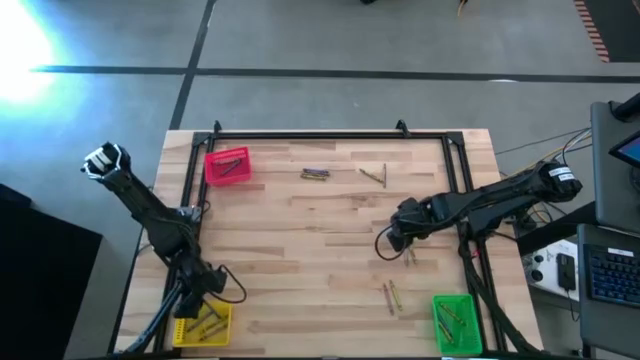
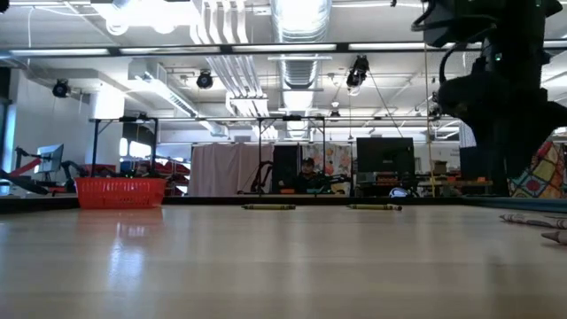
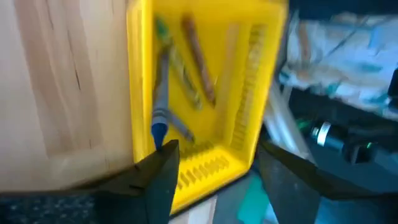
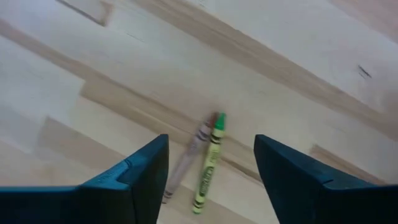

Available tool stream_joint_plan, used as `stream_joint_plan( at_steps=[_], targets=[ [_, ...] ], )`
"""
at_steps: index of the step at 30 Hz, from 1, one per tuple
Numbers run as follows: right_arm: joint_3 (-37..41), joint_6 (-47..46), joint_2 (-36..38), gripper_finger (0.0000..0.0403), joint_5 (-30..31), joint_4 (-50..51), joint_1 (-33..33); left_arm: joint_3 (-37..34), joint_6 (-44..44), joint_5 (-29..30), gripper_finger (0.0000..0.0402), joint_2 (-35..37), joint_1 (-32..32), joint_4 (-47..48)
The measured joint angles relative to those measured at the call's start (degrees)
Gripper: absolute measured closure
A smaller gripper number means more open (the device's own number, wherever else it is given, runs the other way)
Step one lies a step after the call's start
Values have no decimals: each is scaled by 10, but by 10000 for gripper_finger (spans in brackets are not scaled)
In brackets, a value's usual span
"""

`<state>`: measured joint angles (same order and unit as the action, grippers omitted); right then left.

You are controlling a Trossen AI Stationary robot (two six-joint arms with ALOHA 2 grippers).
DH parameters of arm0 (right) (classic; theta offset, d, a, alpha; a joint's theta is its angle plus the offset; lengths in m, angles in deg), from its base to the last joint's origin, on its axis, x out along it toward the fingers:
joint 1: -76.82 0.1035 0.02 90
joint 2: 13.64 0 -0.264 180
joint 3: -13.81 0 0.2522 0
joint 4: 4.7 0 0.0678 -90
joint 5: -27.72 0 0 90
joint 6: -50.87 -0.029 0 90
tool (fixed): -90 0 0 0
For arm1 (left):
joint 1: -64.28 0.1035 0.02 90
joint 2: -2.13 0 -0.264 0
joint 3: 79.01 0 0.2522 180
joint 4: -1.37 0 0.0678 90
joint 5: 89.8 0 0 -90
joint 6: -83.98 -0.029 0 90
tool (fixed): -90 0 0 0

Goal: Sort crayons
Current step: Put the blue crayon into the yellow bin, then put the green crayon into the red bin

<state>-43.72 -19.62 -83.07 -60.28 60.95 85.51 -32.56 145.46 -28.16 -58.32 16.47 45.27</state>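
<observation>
Left hand (image 3: 214, 171): lower left of the high view, over the yellow bin (image 1: 203, 322) at the table's near left corner; fingers spread wide, nothing between them.
Yellow bin contents: in the left wrist view, a blue crayon (image 3: 159, 106), a yellow-olive one and a brown one lie inside it.
Green bin (image 1: 454, 322): lower right of the high view, at the table's near right corner, with a few crayons in it.
Loose pair near front (image 1: 391, 296): 2 crayons side by side on the table (image 1: 300, 250), left of the green bin.
Right hand (image 4: 211, 168): right of centre in the high view, hanging low over the table; fingers spread wide, holding nothing.
Pair under right hand: a green crayon (image 4: 209, 162) and a brownish crayon (image 4: 186, 160) lie touching at their tips, flat on the wood, between the 2 fingers in the right wrist view.
Far crayons: a dark cluster (image 1: 315, 173) at upper centre of the high view, and 2 more crayons just to its right.
Red bin (image 1: 227, 166): upper left of the table in the high view, at the far edge; it holds at least 1 crayon.
Room beyond: in the low view, a person (image 2: 307, 174) sits far back at centre.
</observation>
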Motion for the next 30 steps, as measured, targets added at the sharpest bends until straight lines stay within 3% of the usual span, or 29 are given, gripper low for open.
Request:
stream_joint_plan(
  at_steps=[7,11,14,23,30],
  targets=[
    [34,-40,0,177,-46,1,6,42,-63,138,192,52,47,51],
    [53,-47,0,192,-70,-2,17,65,-110,225,196,90,93,88],
    [65,-50,0,210,-82,-7,24,70,-152,259,202,114,131,95],
    [93,-99,-1,274,-93,-111,47,51,-253,273,224,120,248,99],
    [124,-124,-1,287,-80,-113,47,21,-322,229,240,105,310,76]
  ],
)
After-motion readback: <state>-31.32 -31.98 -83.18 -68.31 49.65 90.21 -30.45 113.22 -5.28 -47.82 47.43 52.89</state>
